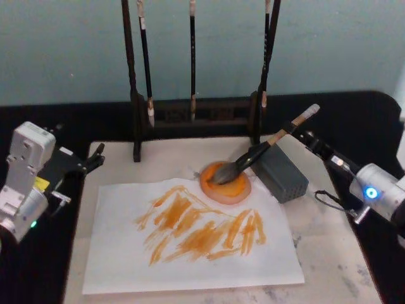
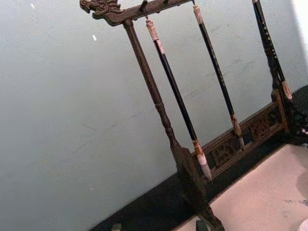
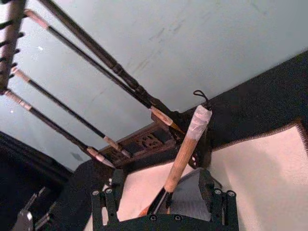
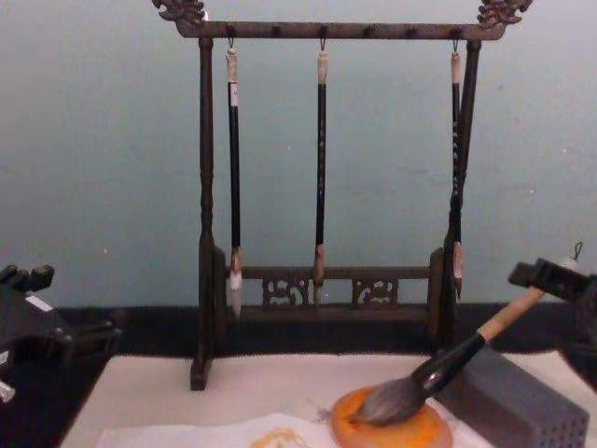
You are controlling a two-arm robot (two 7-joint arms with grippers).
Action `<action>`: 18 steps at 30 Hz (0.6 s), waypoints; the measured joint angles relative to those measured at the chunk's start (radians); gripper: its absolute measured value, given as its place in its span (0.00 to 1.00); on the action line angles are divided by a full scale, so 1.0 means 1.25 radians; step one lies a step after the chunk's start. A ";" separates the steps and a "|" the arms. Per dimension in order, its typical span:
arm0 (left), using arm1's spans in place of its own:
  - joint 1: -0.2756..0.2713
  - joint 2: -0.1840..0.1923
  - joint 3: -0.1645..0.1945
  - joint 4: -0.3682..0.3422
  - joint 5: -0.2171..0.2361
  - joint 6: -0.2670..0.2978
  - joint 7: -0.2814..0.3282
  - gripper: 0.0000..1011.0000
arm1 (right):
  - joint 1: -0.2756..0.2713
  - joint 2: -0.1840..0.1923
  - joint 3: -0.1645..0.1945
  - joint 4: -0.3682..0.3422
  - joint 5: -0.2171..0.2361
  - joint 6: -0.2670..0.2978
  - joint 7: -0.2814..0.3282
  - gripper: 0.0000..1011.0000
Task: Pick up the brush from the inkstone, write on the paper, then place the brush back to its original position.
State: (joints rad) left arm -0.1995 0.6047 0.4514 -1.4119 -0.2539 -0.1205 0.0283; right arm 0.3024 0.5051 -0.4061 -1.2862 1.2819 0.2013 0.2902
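Note the brush (image 1: 262, 152): its bristle head rests on the inkstone (image 1: 226, 183), and its handle leans up and back over the grey block (image 1: 280, 172), with the white cap highest; this propped angle reads as the brush's rest position, keeping the wet head on the disc and off the mat (image 1: 329, 253). The paper (image 1: 190, 237) lies in front of the inkstone and already carries broad orange strokes, but you may judge this job's writing step still to come, with the right gripper moving in to pick up the brush. The right gripper (image 1: 305, 135) sits at the handle's upper end; in the right wrist view its fingers (image 3: 219, 207) stand either side of the handle with gaps showing, so treat it as open rather than clamped. The left gripper (image 1: 92, 159) is parked at the mat's left edge; it is spread open. The rack (image 4: 322, 30) behind holds three slim brushes (image 4: 321, 168) hanging from its bar, clear of the work; the inkstone holds only the bristle head.
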 joint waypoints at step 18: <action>0.000 0.000 0.000 0.000 0.000 0.000 0.000 0.99 | -0.067 0.026 -0.085 -0.107 -0.434 -0.295 -0.115 0.99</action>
State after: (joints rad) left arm -0.1995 0.6047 0.4514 -1.4120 -0.2539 -0.1205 0.0283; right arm 0.2190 0.5374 -0.5117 -1.4197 0.7390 -0.1670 0.1466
